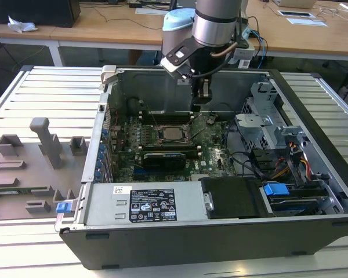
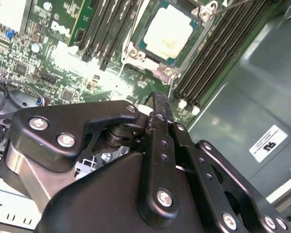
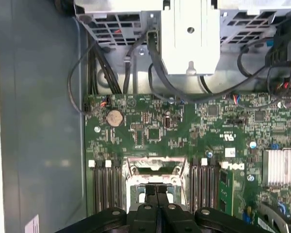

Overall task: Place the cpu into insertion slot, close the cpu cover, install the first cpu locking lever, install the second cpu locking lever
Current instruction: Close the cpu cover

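Silvery chip (image 2: pixel 167 29) lies on the board (image 2: pixel 63 58), cover (image 2: pixel 136 52) seemingly down; your gripper (image 2: pixel 157 98) (fingers pressed together, holding nothing) hovers beside its corner. Press slowly, squarely, no sideways slip.

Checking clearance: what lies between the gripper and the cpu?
In the second wrist view, the insertion slot's rim and a strip of green board separate the gripper from the cpu.

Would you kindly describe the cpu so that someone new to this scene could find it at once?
Look inside the open computer case at the green motherboard. Near its middle, between banks of long black memory slots, the cpu sits in the insertion slot. It is the flat, pale silvery-beige square among dark, narrow strips.
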Controlling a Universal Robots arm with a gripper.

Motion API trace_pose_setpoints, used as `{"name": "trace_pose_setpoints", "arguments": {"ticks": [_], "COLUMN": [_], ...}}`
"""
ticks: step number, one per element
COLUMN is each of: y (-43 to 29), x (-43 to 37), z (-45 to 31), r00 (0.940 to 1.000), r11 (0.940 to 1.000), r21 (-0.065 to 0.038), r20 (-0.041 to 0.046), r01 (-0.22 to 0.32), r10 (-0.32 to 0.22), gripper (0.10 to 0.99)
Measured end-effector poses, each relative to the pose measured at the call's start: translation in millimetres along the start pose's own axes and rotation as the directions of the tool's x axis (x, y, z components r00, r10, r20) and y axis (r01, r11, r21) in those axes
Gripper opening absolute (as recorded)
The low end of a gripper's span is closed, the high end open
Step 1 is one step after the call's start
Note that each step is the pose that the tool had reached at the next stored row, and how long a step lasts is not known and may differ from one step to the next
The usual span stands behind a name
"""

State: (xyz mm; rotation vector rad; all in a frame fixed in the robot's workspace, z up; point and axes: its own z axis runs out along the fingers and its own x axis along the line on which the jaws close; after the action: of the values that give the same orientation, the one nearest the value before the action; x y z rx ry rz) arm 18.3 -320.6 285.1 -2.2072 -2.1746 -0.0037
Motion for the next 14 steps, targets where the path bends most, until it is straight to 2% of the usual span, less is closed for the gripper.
{"name": "trace_pose_setpoints", "arguments": {"ticks": [2,4,6,10,14], "y": [9.2,12.6,20.7,23.5,32.7], "x": [0.2,0.3,0.7,0.7,1.0], "z": [-0.3,-0.4,-0.6,0.7,2.8], "r00": [1.0,1.0,1.0,1.0,1.0], "r11": [1.0,1.0,1.0,1.0,0.9999], "r21": [0.002,0.003,0.006,0.008,0.013], "r20": [0.0001,0.0001,0.0001,0.0002,0.0004], "r01": [0.0,0.0,0.0,0.0,0.001], "r10": [0.0,0.0,0.0,0.0,-0.001], "gripper": [0.106,0.106,0.106,0.106,0.106]}}
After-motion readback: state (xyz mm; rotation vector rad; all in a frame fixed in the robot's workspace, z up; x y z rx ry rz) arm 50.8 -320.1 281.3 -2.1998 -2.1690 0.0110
